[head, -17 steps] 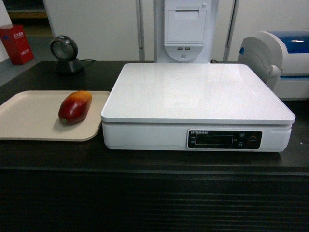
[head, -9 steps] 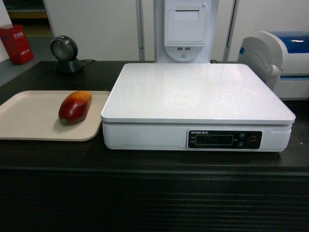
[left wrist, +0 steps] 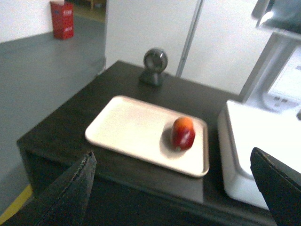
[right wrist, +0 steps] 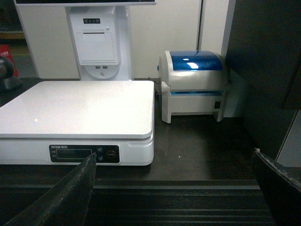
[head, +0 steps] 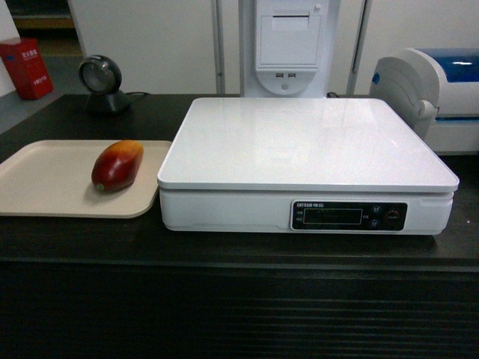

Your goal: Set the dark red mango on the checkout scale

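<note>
The dark red mango (head: 117,165) lies on a beige tray (head: 45,179) at the left of the checkout counter (head: 239,254); the left wrist view shows the mango (left wrist: 183,133) too, slightly blurred. To its right stands the white scale (head: 307,142), its platter bare, also seen in the right wrist view (right wrist: 80,106). My left gripper (left wrist: 171,157) hangs open in front of the counter, well short of the mango. My right gripper (right wrist: 174,160) is open with nothing between its fingers, facing the ribbed counter front right of the scale. Neither gripper appears in the head view.
A round black scanner (head: 101,82) stands at the back left. A white receipt kiosk (head: 288,45) rises behind the scale, and a white and blue label printer (head: 426,97) sits at the back right. A red box (head: 26,67) stands on the floor far left.
The head view has shifted very slightly, so the scene sits a pixel or two to the right. The mango, tray and scale have not moved.
</note>
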{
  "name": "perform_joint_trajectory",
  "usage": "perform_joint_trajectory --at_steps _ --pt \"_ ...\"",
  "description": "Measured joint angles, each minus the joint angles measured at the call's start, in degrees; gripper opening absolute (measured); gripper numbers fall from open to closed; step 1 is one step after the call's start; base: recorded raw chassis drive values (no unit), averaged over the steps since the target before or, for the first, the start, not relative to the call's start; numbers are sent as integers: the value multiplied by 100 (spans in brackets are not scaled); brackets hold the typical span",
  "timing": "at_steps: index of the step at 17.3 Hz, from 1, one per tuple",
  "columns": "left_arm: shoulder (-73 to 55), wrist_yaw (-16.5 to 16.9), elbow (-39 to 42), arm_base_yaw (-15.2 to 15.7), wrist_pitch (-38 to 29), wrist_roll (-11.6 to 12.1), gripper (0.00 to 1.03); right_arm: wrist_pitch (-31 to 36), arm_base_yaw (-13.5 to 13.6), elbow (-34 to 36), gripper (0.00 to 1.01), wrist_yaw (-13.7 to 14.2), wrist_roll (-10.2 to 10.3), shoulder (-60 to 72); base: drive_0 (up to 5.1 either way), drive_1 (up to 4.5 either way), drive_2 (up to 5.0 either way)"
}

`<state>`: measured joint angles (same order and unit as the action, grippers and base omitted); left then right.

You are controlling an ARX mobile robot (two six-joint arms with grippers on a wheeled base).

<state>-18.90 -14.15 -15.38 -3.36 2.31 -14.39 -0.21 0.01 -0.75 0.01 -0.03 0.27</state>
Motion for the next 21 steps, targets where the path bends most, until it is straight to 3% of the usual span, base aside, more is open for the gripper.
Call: perform_joint_trajectory --at_steps 3,4,5,7,9,14,17,21 --pt "-1993 1248 -492 745 -1672 470 98 -2 -2 0 98 0 0 0 0 0 0" --pt "-2363 1445 -616 835 -1937 549 98 2 -2 0 98 0 0 0 0 0 0" --pt "-3235 1851 -1034 979 -2492 634 98 0 -2 0 98 0 0 0 0 0 0" --pt "-4765 2376 -1934 1040 -2935 737 98 0 -2 0 98 0 0 0 0 0 0" --pt "-6391 2837 -2924 894 -2800 894 98 0 -2 0 98 0 0 0 0 0 0" --pt "-9359 2730 -5219 540 -1814 1287 98 0 -2 0 98 0 0 0 0 0 0" --pt "-10341 2529 -6129 501 -1246 1491 98 0 -2 0 98 0 0 0 0 0 0" --pt "-10815 2524 -6837 527 -835 1598 98 0 -2 0 98 0 0 0 0 0 0"
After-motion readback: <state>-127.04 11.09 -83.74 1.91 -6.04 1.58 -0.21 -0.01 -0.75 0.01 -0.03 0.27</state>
